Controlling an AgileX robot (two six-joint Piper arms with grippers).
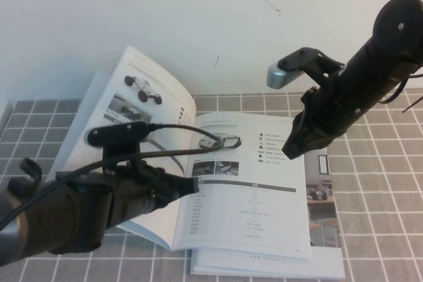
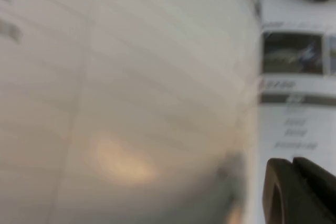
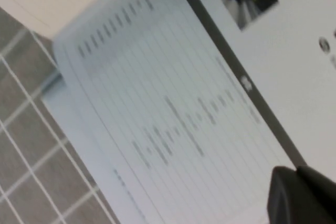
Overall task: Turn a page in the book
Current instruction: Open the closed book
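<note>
Brochure (image 1: 251,189) lies open on the tiled surface (image 1: 383,189), one left page lifted. Left hand (image 1: 188,186) reaches over it, grip unclear; right hand (image 1: 294,146) hovers above, likewise unclear.

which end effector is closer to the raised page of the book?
Left. The left end effector sits at the raised page of the book; the right end effector hovers over the flat right-hand page.
</note>
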